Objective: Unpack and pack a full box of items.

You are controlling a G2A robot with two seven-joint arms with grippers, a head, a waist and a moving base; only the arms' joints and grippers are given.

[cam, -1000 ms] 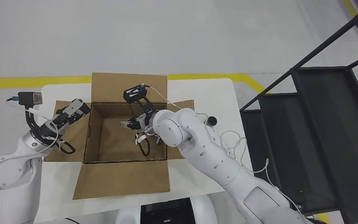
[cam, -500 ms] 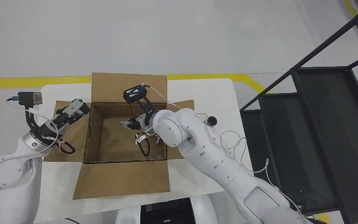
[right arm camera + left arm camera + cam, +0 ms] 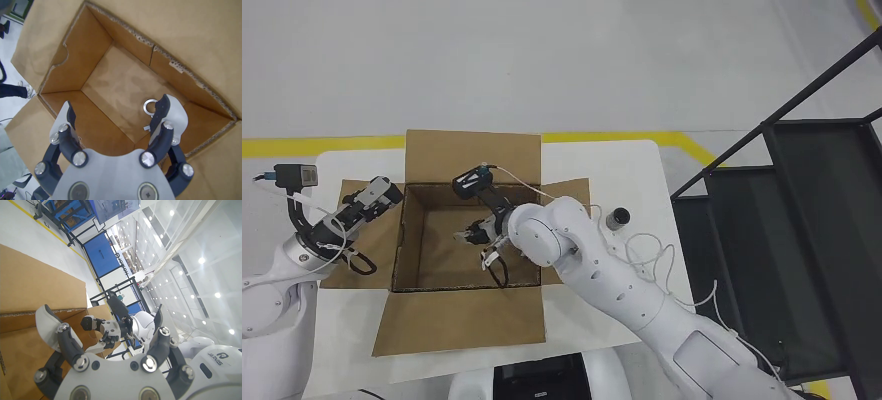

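The open cardboard box (image 3: 467, 285) stands on the white table with its flaps spread. My right gripper (image 3: 476, 240) hangs inside it, open and holding nothing. In the right wrist view the right gripper (image 3: 116, 103) is above the box floor (image 3: 121, 85), where a flat metal ring (image 3: 147, 106) lies partly behind one fingertip (image 3: 162, 106). A tiny grey piece (image 3: 146, 128) lies close to the ring. My left gripper (image 3: 379, 194) is open just outside the box's left wall. The left gripper (image 3: 102, 313) faces across the box flap (image 3: 37, 283) toward the right arm's gripper (image 3: 100, 330).
A small dark cylinder with a light top (image 3: 618, 217) stands on the table (image 3: 627, 165) right of the box's side flap. A black metal stair frame (image 3: 802, 180) rises at the table's right. A yellow floor line (image 3: 312, 146) runs behind the table.
My right gripper has shifted a little to the left and toward the box's near side inside the box. The left arm has not moved.
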